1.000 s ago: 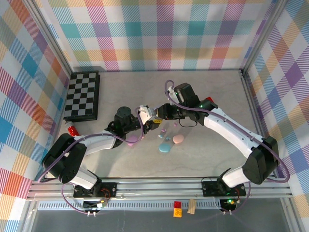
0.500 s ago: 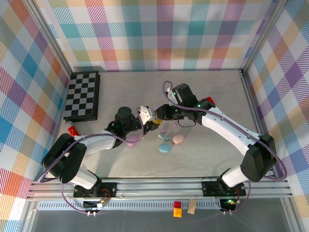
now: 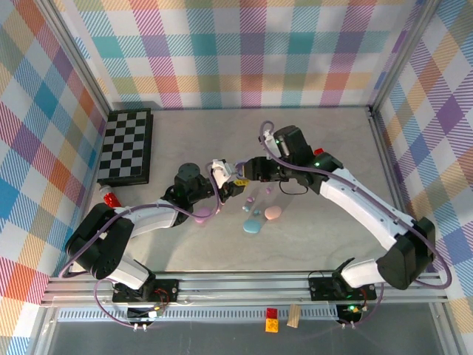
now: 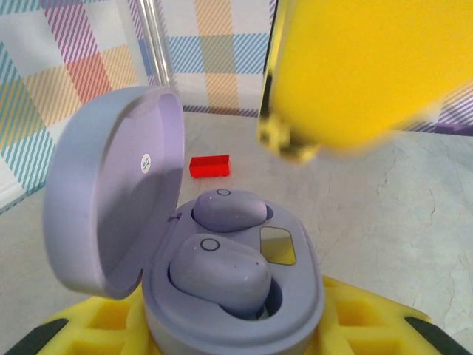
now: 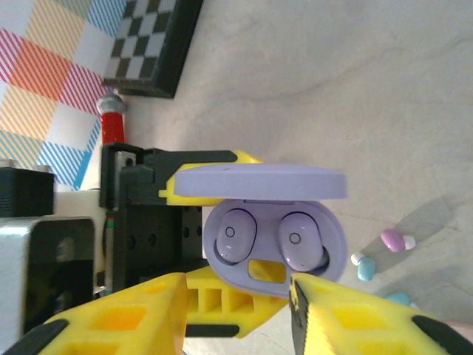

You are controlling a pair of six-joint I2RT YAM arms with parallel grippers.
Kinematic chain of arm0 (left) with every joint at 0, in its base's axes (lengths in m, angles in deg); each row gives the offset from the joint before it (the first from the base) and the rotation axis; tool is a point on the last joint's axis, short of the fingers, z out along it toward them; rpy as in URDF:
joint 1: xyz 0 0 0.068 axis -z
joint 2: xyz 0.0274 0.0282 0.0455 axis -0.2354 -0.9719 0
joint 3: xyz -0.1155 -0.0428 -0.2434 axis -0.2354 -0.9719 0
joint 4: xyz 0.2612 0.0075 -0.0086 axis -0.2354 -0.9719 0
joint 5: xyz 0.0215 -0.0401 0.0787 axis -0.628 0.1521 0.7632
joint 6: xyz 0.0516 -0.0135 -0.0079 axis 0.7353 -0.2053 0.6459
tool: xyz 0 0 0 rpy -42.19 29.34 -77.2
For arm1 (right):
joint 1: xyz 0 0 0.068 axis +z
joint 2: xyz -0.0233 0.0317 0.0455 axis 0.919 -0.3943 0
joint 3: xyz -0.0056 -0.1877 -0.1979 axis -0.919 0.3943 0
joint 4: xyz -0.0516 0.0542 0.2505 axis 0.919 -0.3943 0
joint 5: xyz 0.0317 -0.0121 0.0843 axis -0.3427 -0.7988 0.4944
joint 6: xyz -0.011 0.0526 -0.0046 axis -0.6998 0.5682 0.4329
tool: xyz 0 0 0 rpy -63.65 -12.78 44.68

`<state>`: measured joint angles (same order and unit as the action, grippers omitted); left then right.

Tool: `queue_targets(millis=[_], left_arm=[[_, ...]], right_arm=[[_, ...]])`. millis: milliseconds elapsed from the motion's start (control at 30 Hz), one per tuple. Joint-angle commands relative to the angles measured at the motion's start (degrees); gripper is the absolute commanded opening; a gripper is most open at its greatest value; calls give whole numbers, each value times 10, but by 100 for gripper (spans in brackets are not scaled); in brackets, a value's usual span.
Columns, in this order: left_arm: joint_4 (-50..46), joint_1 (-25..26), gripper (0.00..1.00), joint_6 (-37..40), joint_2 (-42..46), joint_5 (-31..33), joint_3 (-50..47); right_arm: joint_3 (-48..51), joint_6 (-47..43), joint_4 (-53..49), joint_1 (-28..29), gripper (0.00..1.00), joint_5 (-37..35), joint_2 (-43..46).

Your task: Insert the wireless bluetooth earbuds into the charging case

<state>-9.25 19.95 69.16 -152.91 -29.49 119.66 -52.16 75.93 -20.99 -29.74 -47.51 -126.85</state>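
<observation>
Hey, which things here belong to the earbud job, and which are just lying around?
Job: lilac case, open in the left fingers, two lilac earbuds seated; loose pink earbud, blue earbud; pink case, blue case.
Lying about: chessboard, red block.

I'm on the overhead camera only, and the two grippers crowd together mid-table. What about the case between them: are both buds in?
Observer: Yes. The left wrist view shows the open lilac case with two lilac earbuds seated, one per well.
Operator: Who's holding the case?
Observer: The left gripper is shut on its base, yellow pads on either side.
Operator: And the right gripper?
Observer: In the right wrist view the right gripper has its jaws open, with the fingers spread apart at the case's near edge.
</observation>
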Motion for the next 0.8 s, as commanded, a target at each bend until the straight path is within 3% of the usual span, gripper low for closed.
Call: queue_targets(millis=[0,233,467,767], left_arm=[[30,-4,36,-4,1,-21,-4],[32,-3,36,15,6,-43,-17],[27,-3,36,23,23,-48,-18],[21,-3,36,-11,15,-28,19]], right_arm=[[6,7,-8,-16,45,-13,28],[-35,19,9,-43,57,3,-1],[-94,-6,-22,-56,61,5,-70],[-53,-9,-19,-57,65,18,-64]])
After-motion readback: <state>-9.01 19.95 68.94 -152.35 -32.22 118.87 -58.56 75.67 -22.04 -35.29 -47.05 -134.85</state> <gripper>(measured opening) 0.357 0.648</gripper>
